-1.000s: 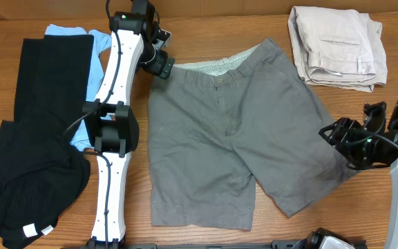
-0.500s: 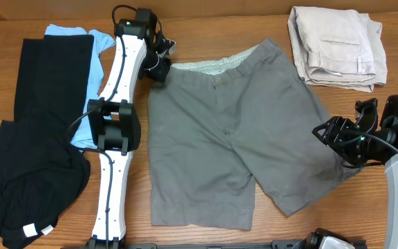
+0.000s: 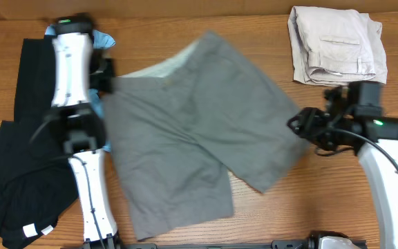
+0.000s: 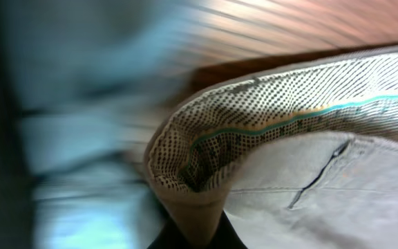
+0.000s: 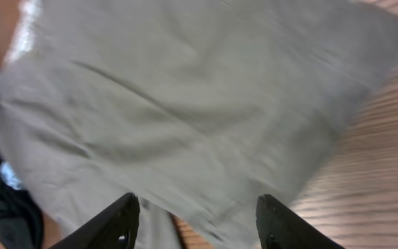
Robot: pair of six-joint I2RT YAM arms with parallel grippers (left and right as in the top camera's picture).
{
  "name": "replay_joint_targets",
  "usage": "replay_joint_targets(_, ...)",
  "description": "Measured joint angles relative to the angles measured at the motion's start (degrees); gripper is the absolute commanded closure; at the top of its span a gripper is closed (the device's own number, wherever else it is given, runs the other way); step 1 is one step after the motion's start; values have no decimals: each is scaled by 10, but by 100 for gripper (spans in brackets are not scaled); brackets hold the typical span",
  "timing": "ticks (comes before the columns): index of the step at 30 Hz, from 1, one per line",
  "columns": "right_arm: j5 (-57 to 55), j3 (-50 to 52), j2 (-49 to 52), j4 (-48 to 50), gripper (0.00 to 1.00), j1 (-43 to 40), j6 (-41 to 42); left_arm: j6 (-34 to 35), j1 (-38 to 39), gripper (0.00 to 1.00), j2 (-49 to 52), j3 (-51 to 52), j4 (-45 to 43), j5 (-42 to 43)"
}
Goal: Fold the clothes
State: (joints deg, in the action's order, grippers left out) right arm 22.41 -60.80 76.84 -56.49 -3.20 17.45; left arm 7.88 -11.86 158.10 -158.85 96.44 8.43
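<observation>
The grey-olive shorts (image 3: 192,131) lie skewed across the middle of the table, waistband toward the upper left. My left gripper (image 3: 108,77) is shut on the waistband's left corner. In the left wrist view the dotted pale lining (image 4: 254,124) bunches just above the closed gripper (image 4: 197,232). My right gripper (image 3: 294,128) stands open at the right leg's edge. In the right wrist view its gripper (image 5: 197,225) has both dark fingers (image 5: 119,221) apart over the shorts' cloth (image 5: 185,104), with nothing clamped between them.
A black garment (image 3: 33,159) lies along the left side, with a light-blue garment (image 3: 104,38) showing beside the left arm. A folded beige garment (image 3: 337,45) sits at the back right. Bare wood shows at the front right (image 3: 309,200).
My left gripper shut on the waistband corner and dragged the shorts left, turning them. My right arm moved left and toward the back, up to the shorts' leg.
</observation>
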Motion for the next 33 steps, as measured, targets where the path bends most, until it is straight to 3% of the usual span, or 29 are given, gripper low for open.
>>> replay_joint_targets(6,-37,0,80,8,42,76,74,8,-72,87,0,-1,2,87)
replay_joint_targets(8,-44,0,103,9,42,92,91,3,-69,75,-3,-1,2,101)
replay_joint_targets(11,-49,0,122,7,42,113,108,-7,-59,44,-20,-1,2,116)
replay_joint_targets(14,-51,1,126,9,47,134,120,-14,-54,31,-62,-1,0,123)
replay_joint_targets(16,-53,6,126,11,57,153,129,-18,-51,25,-107,-1,-7,125)
replay_joint_targets(23,-61,43,126,50,95,245,166,-24,-47,21,-287,-7,-46,127)
replay_joint_targets(28,-70,93,127,76,96,269,191,-52,-25,16,-365,-12,-71,127)
replay_joint_targets(33,-78,139,127,122,96,269,202,-96,8,12,-382,-12,-77,130)
